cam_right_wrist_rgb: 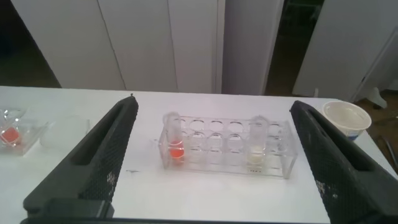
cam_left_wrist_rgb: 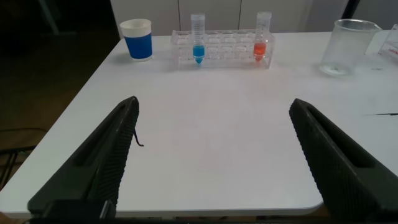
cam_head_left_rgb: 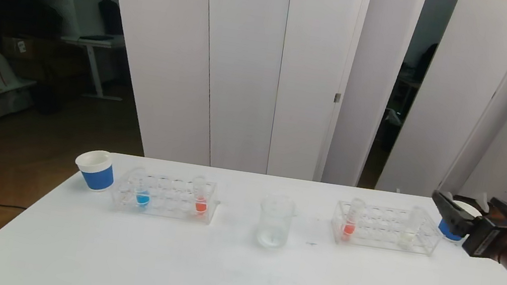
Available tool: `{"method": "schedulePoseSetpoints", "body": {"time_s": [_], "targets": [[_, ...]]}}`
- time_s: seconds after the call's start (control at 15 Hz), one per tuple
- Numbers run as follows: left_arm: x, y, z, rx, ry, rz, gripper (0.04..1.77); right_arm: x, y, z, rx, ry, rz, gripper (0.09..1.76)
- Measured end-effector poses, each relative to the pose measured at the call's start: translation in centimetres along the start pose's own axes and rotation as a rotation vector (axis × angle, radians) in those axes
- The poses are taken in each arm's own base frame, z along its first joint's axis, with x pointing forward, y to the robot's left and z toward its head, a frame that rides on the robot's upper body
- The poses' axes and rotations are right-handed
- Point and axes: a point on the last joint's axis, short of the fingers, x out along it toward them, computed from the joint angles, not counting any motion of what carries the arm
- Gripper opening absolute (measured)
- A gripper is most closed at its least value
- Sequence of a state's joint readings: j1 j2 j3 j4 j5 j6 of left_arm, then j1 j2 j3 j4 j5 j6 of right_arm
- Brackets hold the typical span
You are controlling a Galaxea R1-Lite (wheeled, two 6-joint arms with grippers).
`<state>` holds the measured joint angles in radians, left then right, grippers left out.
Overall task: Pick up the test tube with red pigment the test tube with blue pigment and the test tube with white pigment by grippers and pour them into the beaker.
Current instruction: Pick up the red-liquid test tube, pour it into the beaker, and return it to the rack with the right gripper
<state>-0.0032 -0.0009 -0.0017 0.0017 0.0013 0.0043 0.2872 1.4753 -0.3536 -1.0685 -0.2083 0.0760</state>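
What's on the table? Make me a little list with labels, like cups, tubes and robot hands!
left rack: test tube with blue pigment, red tube
right rack: red tube, test tube with white pigment
beaker: middle of table, between the racks, nothing coloured inside
cups: blue-banded cup at far left; another behind the right pincer
left pincer: open, low at the table's near edge, holding nothing
right pincer: open, facing the right rack, holding nothing

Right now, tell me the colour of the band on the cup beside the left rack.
Blue, on a white cup; clearest in the left wrist view.
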Motion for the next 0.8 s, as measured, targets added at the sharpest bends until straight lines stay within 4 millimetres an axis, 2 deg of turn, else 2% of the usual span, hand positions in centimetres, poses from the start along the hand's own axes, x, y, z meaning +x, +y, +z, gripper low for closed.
{"method": "schedulePoseSetpoints", "body": {"time_s": [0.4, 0.6, 0.8], "targets": [[0.0, 0.0, 0.0, 0.0, 0.0, 0.0, 1.73, 1.7, 3.9, -6.7, -0.002, 0.129, -0.082, 1.75], [0.0, 0.0, 0.0, 0.0, 0.0, 0.0, 1.73, 2.7, 4.9, -8.8, -0.037, 0.2, -0.067, 1.75], [0.0, 0.0, 0.0, 0.0, 0.0, 0.0, 1.73, 4.8, 5.9, -10.0, -0.045, 0.201, -0.097, 1.75]]}}
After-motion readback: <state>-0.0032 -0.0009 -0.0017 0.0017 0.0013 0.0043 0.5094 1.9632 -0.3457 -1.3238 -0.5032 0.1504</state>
